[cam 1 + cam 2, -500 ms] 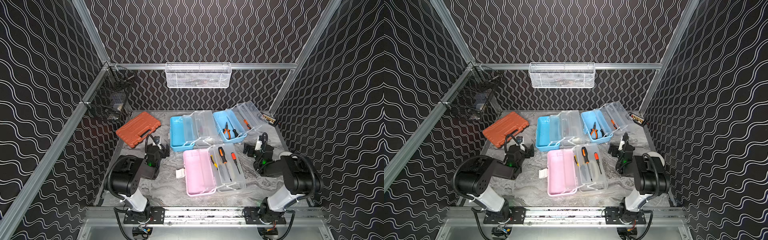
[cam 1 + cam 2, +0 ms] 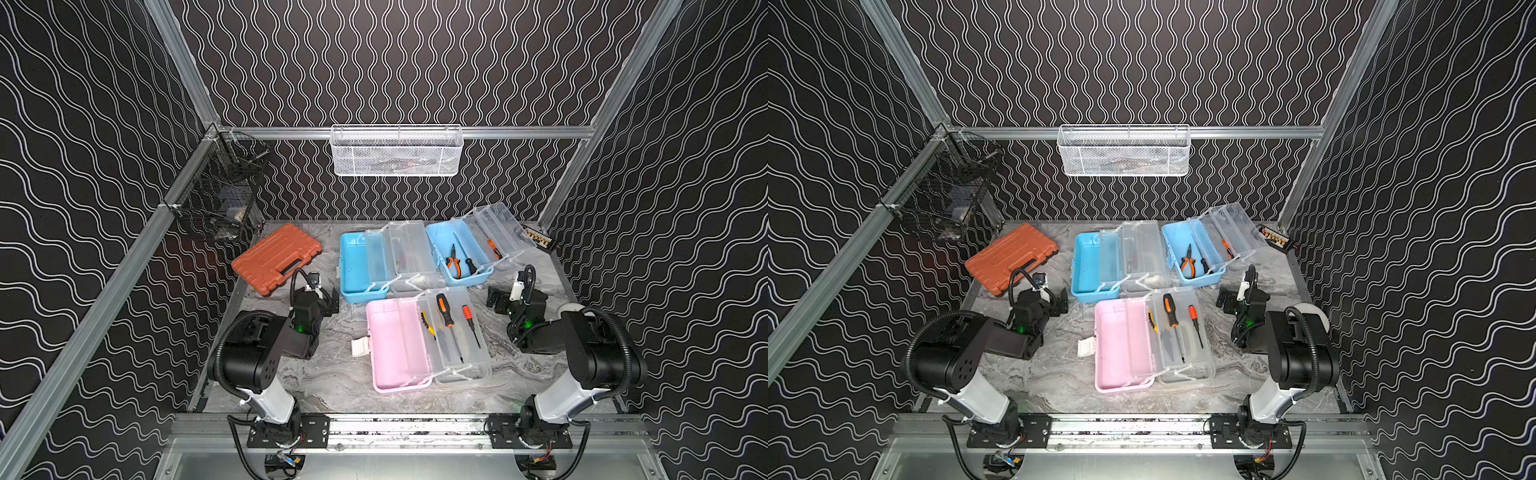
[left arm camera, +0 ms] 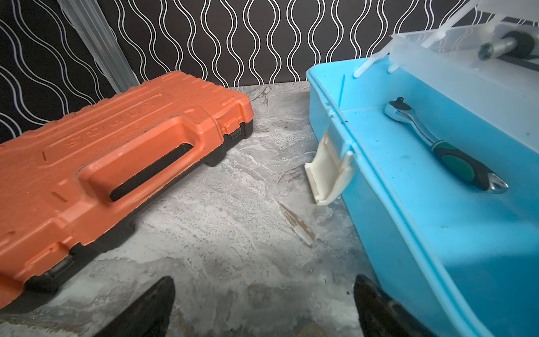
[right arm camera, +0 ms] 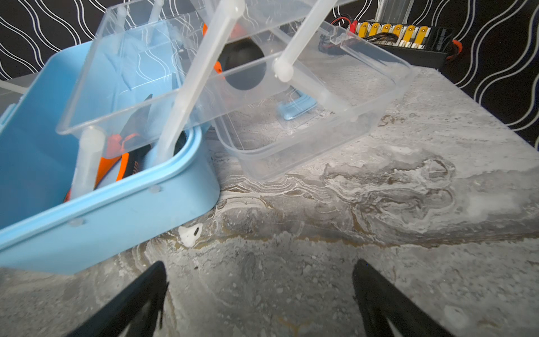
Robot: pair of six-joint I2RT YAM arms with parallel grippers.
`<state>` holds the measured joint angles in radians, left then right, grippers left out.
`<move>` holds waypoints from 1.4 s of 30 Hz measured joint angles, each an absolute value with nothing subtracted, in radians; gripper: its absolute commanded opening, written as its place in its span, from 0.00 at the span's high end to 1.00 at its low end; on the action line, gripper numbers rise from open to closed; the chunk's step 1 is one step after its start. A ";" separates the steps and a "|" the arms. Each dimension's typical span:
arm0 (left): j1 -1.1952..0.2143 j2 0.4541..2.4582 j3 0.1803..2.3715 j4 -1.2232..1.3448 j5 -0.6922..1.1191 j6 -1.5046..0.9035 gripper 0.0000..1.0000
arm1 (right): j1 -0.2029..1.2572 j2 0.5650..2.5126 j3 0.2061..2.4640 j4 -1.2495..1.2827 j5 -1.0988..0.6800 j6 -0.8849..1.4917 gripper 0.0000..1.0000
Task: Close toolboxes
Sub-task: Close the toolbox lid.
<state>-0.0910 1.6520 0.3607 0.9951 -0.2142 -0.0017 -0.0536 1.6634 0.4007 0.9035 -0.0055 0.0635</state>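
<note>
At the front of the table [image 2: 332, 382] the pink box [image 2: 395, 345] lies open, its clear tray [image 2: 457, 332] swung out to the right with screwdrivers [image 2: 446, 318] in it. Just past it, the left gripper [image 3: 262, 291] hangs low over bare table with its jaws spread wide and nothing between them, between the orange case [image 3: 102, 151] and the left blue box [image 3: 423, 218]. The right gripper [image 4: 259, 280] is likewise spread wide and empty, over bare table near the right blue box [image 4: 87, 227]. Both blue boxes stand open side by side behind the pink one, trays and lids folded out. A ratchet [image 3: 437, 146] lies in the left one and pliers [image 2: 454, 266] in the right. The case lies shut at far left. A white basket [image 2: 397, 151] hangs on the rear rail.
</note>
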 measured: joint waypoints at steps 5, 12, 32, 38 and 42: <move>-0.091 1.652 0.361 0.995 -0.214 -0.002 0.01 | -0.054 1.664 0.401 0.904 -0.006 0.064 0.01; -0.091 1.652 0.361 0.995 -0.214 -0.002 0.01 | -0.054 1.664 0.401 0.904 -0.008 0.064 0.01; -0.126 1.322 0.503 0.630 -0.432 -0.085 0.01 | -0.041 1.353 0.440 0.661 0.334 0.227 0.01; -0.170 1.241 0.685 0.212 -0.492 -0.291 0.01 | -0.048 1.200 0.622 0.219 0.455 0.470 0.01; -0.218 1.223 0.771 -0.035 -0.486 -0.441 0.01 | -0.062 1.147 0.685 -0.028 0.418 0.597 0.05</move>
